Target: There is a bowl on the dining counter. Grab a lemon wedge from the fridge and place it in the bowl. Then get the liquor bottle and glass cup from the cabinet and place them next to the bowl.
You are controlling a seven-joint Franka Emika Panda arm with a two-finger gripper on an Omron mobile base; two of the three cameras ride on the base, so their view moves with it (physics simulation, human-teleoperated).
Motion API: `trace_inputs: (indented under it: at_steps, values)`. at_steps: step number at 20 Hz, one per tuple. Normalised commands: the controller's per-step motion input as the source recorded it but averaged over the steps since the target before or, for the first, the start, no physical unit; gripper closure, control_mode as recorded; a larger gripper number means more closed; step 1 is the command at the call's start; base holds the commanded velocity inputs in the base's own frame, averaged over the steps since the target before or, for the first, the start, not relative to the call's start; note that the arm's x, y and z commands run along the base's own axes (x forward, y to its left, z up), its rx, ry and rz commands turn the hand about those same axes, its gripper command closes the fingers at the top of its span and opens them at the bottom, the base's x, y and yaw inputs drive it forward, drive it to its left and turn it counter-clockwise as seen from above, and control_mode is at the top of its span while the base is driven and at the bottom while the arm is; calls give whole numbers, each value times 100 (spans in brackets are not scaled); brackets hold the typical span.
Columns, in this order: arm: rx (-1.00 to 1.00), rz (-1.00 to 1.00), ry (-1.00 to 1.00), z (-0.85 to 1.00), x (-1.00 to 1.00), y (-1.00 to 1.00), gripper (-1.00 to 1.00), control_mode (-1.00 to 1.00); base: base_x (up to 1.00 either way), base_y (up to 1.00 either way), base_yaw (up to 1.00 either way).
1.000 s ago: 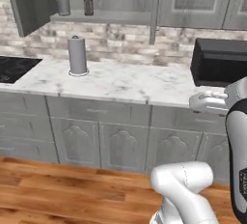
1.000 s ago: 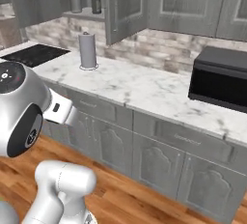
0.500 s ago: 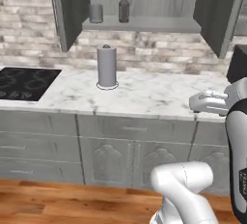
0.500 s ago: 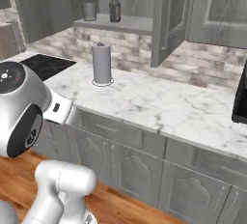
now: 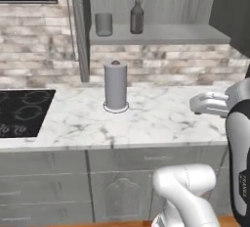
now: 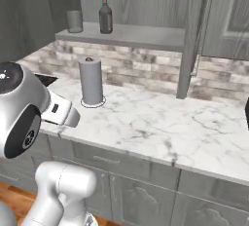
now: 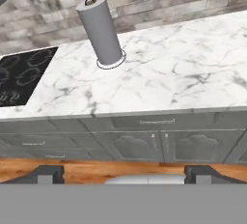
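The liquor bottle (image 5: 136, 15) (image 6: 105, 15), dark glass with a red cap, stands upright on the shelf (image 5: 166, 34) of the open wall cabinet. Just left of it on the same shelf stands the grey glass cup (image 5: 103, 24) (image 6: 74, 21). My gripper (image 7: 125, 174) is open with nothing between its fingertips (image 7: 48, 173). It hangs in front of the counter's edge, well below and short of the shelf. The white hand (image 5: 209, 102) (image 6: 61, 114) juts forward at counter height. The bowl, the lemon wedge and the fridge are out of view.
A grey paper towel roll (image 5: 115, 85) (image 6: 91, 81) (image 7: 101, 32) stands on the marble counter (image 5: 161, 121) below the shelf. A black cooktop (image 5: 22, 111) (image 7: 19, 76) lies at the left. The cabinet's open doors (image 5: 80, 25) (image 6: 192, 35) stick out on both sides of the shelf.
The whole picture has shifted as the base drove: the open cabinet and paper towel roll now sit closer and nearer the centre, and the microwave has left view. The gripper stays open.
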Motion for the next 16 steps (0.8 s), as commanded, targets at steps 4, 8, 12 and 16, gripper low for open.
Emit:
trace_inputs:
  at_steps: [4,8,12,16]
  values:
    - [0,0,0,0,0,0,-100,100,65,12,-38]
    - [0,0,0,0,0,0,-100,100,72,14,-36]
    - [0,0,0,0,0,0,-100,100,96,24,-33]
    - [0,0,0,0,0,0,-100,100,91,36,-28]
